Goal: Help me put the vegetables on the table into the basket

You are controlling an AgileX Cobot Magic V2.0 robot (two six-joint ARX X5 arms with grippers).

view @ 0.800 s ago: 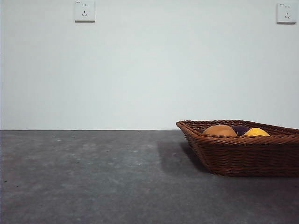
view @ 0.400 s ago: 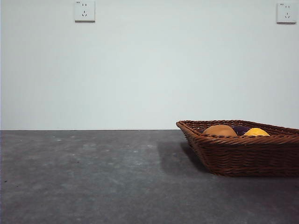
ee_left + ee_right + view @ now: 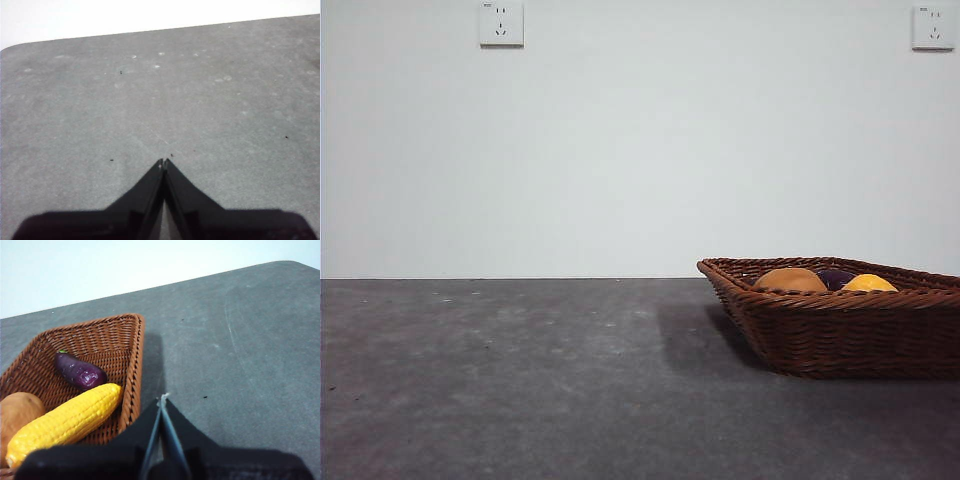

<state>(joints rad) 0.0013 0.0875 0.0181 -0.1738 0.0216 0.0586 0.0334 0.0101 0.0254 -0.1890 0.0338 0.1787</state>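
Observation:
The brown wicker basket [image 3: 840, 330] stands on the grey table [image 3: 520, 380] at the right of the front view. Inside it lie the yellow corn [image 3: 62, 422], the orange-brown potato [image 3: 15, 412] and the purple eggplant [image 3: 80, 372]; their tops, the potato [image 3: 790, 281], the eggplant [image 3: 834, 277] and the corn [image 3: 869, 284], show above the rim. My right gripper [image 3: 163, 399] is shut and empty, just outside the basket's rim [image 3: 134, 375]. Over bare table hangs my left gripper [image 3: 163, 162], shut and empty. Neither arm appears in the front view.
Two wall sockets [image 3: 501, 23] [image 3: 932, 27] sit high on the white wall behind the table. The table's far edge [image 3: 150, 32] shows in the left wrist view.

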